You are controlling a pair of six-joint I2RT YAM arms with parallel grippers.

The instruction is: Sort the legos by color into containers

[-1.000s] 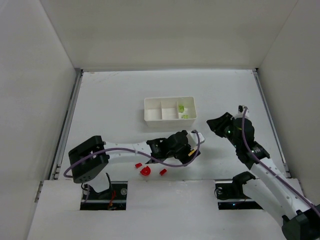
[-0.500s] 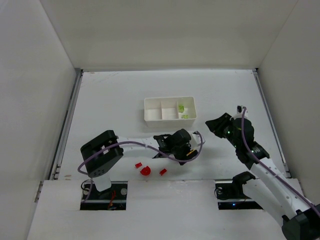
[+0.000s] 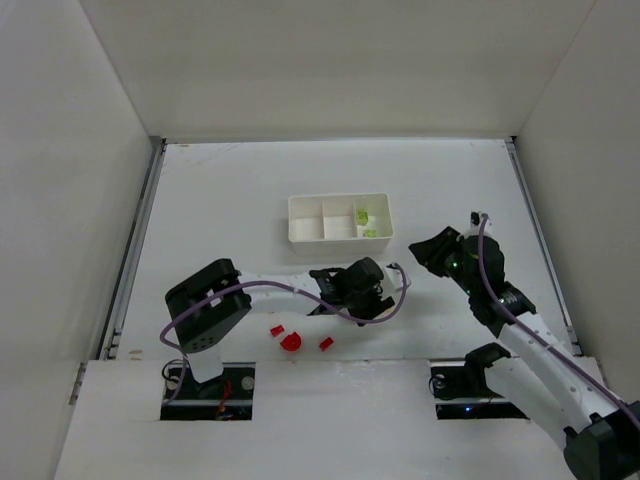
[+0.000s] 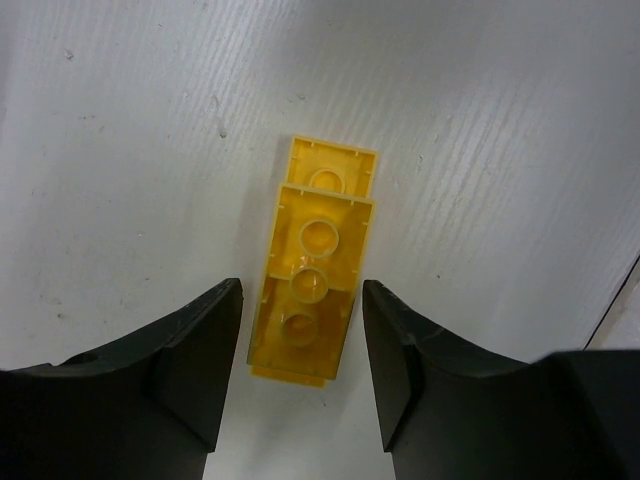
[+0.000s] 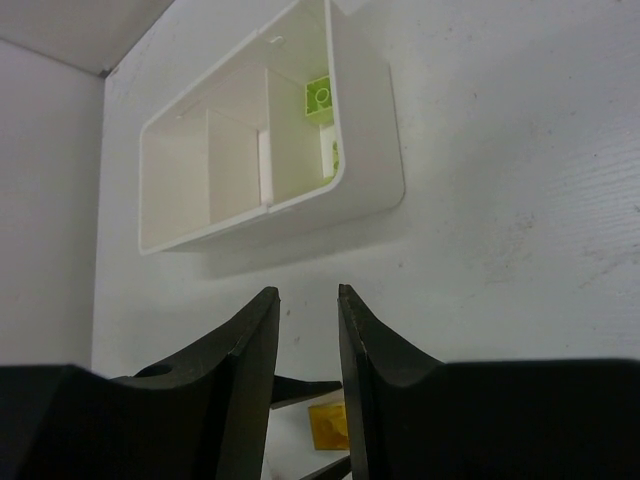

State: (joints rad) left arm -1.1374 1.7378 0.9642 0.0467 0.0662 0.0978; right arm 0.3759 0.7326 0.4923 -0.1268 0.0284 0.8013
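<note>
The left arm has swung its elbow inward over the last second and brought the left gripper (image 4: 302,288) down over the yellow brick (image 4: 315,270). The brick lies underside-up on the table (image 3: 230,200), between the tray (image 5: 370,190) and the near edge, with a smaller yellow piece (image 4: 330,165) touching its far end. The jaws straddle the brick's long sides. A sliver of table shows on the left, so the gripper is not yet clamped, and a grasp looks imminent. The right gripper (image 5: 308,295) hovers right of the tray, jaws a narrow slot apart and empty. Green pieces (image 5: 320,95) sit in the tray's right compartment. The red bits (image 3: 291,342) wait by the near edge, unsorted.
</note>
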